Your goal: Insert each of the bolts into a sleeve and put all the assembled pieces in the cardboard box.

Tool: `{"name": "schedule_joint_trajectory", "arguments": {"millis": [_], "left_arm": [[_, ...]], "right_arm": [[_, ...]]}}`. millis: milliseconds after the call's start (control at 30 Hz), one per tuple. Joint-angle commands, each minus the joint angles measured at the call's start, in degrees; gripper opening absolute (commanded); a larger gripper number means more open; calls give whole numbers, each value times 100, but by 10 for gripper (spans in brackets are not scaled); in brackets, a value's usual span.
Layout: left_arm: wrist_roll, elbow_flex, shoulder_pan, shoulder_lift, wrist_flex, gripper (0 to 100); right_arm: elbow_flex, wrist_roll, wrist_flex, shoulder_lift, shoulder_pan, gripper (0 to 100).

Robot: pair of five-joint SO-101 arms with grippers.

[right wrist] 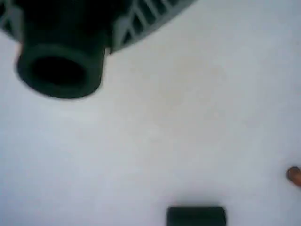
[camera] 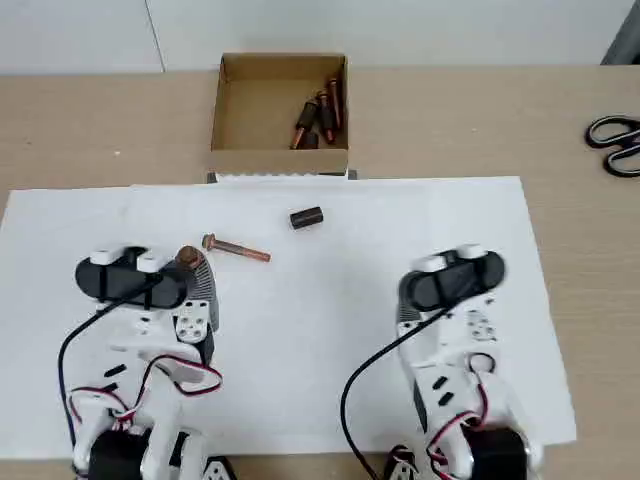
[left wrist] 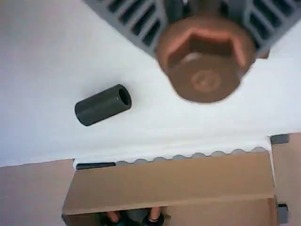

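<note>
The bolt is copper, sleeve black, cardboard box brown, paper white.

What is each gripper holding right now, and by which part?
The left gripper holds a bolt by its shank, with the head sticking out. The right gripper holds a sleeve by its rear end, leaving the open end free.

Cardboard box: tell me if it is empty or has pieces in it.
Not empty. The cardboard box holds a few copper bolts with dark sleeves on them, lying by its right wall in the high view.
</note>
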Motion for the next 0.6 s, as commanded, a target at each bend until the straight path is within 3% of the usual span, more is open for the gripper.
{"name": "schedule_joint_trajectory", "arguments": {"millis": [0,200,567], "left_arm": [[721,242,0,-44,-325,6],[2796,699,176,-44,-809,7],[3209,778,220,-44,-1380,7]], "right_arm": [[378,62,-787,-31,-646,2],[1213,519,-1684,-31,-2026,2],[1767,1081,-2097,-31,-2888,2]]}}
